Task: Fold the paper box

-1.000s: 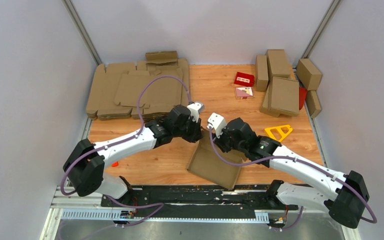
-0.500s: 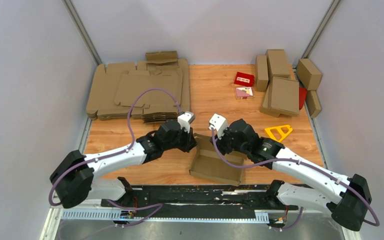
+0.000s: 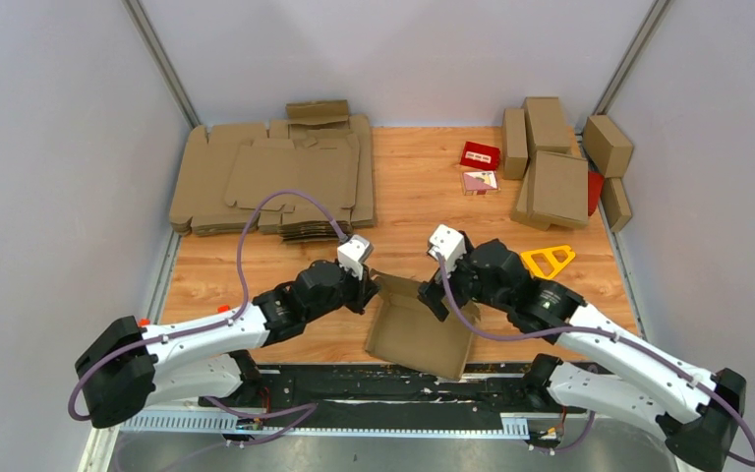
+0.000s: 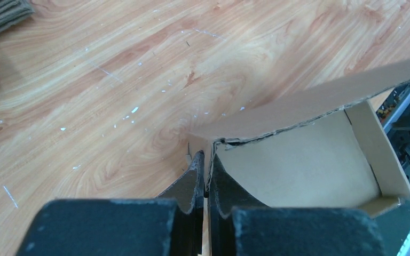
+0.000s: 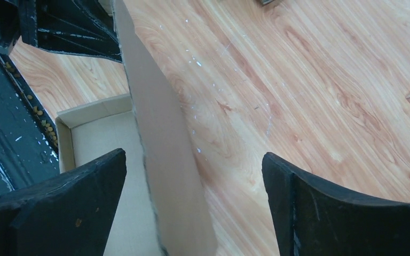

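Two arms are meeting over the paper box (image 3: 418,334), which is sitting at the near edge of the table (image 3: 423,187), about midway between the two bases and hanging partly over the dark rail in front. It is showing as a shallow open tray with low walls and one taller flap (image 5: 163,133) standing up along its far side. The left gripper (image 4: 206,160) is reaching in at the box's far left corner, and its fingers (image 4: 192,181) are pressing almost flat together, pinching the thin cardboard where the side wall is meeting the tall flap. The tray floor is lying just to the right of that pinch in the left wrist view. The right gripper (image 5: 192,160) is hanging over the far right part of the box with its jaws spread wide. The tall flap is running up between the two fingers, much nearer the one over the tray than the one over bare wood; whether it is touching either finger cannot be told. Well apart from both arms, a pile of flat blanks (image 3: 275,182) is lying at the far left, folded boxes (image 3: 555,172) are resting at the far right, a red carton (image 3: 480,154) is sitting beside them, and a yellow triangular piece (image 3: 548,260) is lying near the right arm.
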Available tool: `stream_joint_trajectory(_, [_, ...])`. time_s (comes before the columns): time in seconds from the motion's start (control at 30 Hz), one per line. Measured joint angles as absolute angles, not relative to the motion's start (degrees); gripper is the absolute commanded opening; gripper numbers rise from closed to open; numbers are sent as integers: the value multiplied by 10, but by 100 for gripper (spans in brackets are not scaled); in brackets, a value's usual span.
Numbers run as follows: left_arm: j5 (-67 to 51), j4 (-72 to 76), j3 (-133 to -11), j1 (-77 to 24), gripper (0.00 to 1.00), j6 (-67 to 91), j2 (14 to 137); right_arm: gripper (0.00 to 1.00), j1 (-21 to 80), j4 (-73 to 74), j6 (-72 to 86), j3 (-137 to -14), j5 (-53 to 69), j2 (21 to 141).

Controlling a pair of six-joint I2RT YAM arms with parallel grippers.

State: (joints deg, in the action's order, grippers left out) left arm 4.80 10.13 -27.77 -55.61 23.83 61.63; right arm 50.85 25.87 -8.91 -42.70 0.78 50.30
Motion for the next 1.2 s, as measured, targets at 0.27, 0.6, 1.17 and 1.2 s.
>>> stream_joint_trajectory(0.27, [109, 120, -271, -600, 3, 242, 613, 96, 509, 316, 19, -423, -47, 407])
stream_joint_trajectory(0.6, [198, 132, -268, -671, 2, 263, 628, 88, 509, 391, 169, -407, -77, 311])
stream_joint_trajectory(1.17, [354, 136, -285, -696, 0, 255, 681, 100, 509, 406, 291, -384, -141, 276])
stream_joint_trajectory(1.2, [365, 137, -285, -692, 0, 249, 683, 100, 509, 406, 294, -383, -145, 274])
